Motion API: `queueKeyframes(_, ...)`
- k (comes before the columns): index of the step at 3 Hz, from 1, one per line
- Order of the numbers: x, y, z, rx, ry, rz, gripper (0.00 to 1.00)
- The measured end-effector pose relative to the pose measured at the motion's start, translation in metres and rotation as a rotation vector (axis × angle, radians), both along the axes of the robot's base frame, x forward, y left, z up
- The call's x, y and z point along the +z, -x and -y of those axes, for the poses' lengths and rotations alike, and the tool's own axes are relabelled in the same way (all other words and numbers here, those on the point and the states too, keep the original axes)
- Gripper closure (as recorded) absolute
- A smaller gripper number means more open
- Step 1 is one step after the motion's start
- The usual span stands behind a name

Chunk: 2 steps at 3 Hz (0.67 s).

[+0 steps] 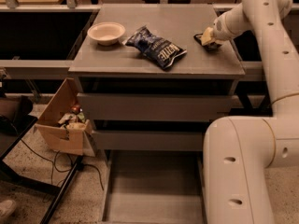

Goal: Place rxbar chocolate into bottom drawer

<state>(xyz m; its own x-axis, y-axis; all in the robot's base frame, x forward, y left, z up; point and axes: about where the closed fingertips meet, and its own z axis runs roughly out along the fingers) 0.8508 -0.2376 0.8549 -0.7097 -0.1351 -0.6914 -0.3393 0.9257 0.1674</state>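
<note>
The rxbar chocolate (pixel 210 45) is a small black wrapper lying at the right rear of the grey cabinet top (pixel 112 59). Only its dark edges show beneath my gripper (pixel 208 38), which sits right on top of it at the end of the white arm. The bottom drawer (pixel 154 190) is pulled out at floor level below the cabinet, and its flat grey floor is bare. The two drawers above it show only closed front panels.
A dark blue chip bag (pixel 156 47) lies in the middle of the top, and a pale bowl (pixel 106 32) stands at its left. An open cardboard box (pixel 63 125) with odds and ends sits on the floor left of the drawers. My white arm base (pixel 243 171) stands right of the open drawer.
</note>
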Motion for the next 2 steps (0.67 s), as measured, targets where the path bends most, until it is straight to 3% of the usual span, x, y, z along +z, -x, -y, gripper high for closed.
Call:
queueKeyframes(1, 0.049, 0.019, 0.009, 0.032, -0.050, 0.070, 1.00)
queueKeyframes(2, 0.120, 0.064, 0.046, 0.048, -0.080, 0.164, 1.00)
